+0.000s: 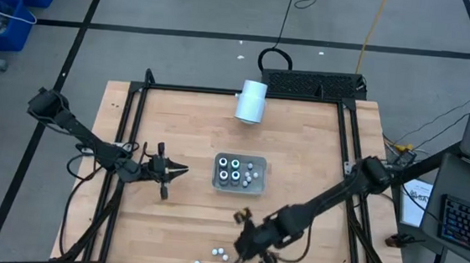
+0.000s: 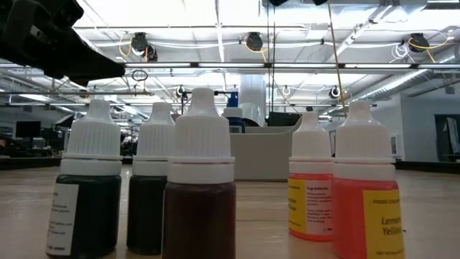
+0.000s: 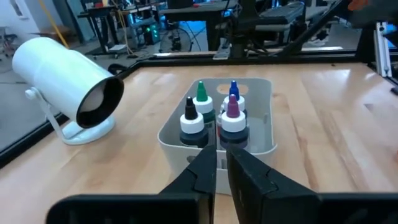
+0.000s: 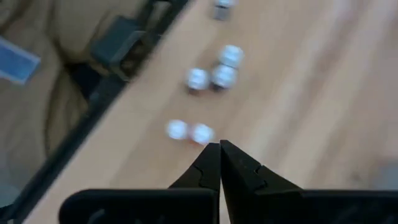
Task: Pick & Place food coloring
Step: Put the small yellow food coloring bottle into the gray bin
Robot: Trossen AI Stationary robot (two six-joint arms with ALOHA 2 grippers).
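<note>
At the table's near edge, your right gripper [image 1: 247, 248] hung with fingers pressed together and empty over 6 loose white-capped food coloring bottles [image 2: 199, 180] that had yet to be moved. Farther in, 4 colour-capped bottles [image 3: 214, 114] already stood in the grey tray [image 1: 257, 186] mid-table. Left of the tray, your left gripper [image 1: 177, 171] held nothing, its fingers a slit apart.

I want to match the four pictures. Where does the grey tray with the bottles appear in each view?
High view: grey tray, table centre.
Low view: pale tray behind the near bottles.
Left wrist view: tray straight ahead of the left gripper.
Right wrist view: a grey blur at the lower right edge.
Shared landmark: white cylinder.
</note>
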